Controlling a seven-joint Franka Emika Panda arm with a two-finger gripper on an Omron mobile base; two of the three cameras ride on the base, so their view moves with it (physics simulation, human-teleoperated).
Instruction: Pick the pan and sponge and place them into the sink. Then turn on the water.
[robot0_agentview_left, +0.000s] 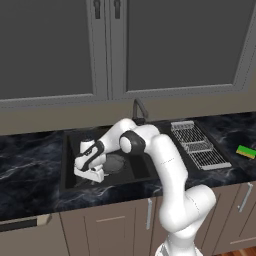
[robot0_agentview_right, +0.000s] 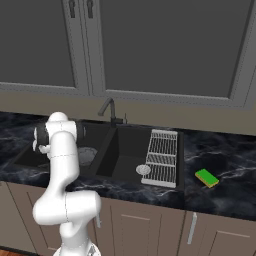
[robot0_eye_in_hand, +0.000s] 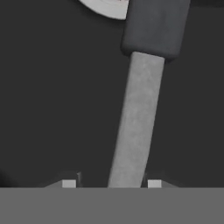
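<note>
Sink (robot0_agentview_left: 70, 150): matte black, double basin, set into the dark marbled table (robot0_agentview_left: 30, 165). A silver drain (robot0_agentview_right: 143, 169) shows in the right basin.

Pan (robot0_agentview_left: 114, 163): round, grey, lying flat on the floor of the left basin. In the right base view part of its rim (robot0_agentview_right: 88, 155) shows past the arm. In the hand view its grey handle (robot0_eye_in_hand: 135, 122) runs up from between the fingertips to a dark thicker section, with a pale curved edge at the top of that view.

Hand (robot0_agentview_left: 89, 172): down inside the left basin, at the near left of the pan. In the hand view the two fingertips (robot0_eye_in_hand: 68, 183) stand either side of the handle with a dark gap on each side, spread and not pressed on it; whether either one touches the handle I cannot tell.

Sponge (robot0_agentview_right: 206, 177): green with a yellow layer, lying on the table right of the sink, well apart from the hand.

Dish rack (robot0_agentview_right: 162, 157): pale wire, lying over the right side of the right basin.

Faucet (robot0_agentview_right: 108, 109): dark, curved, at the far rim between the basins.

Cabinets (robot0_agentview_left: 50, 50): grey doors on the wall above.
</note>
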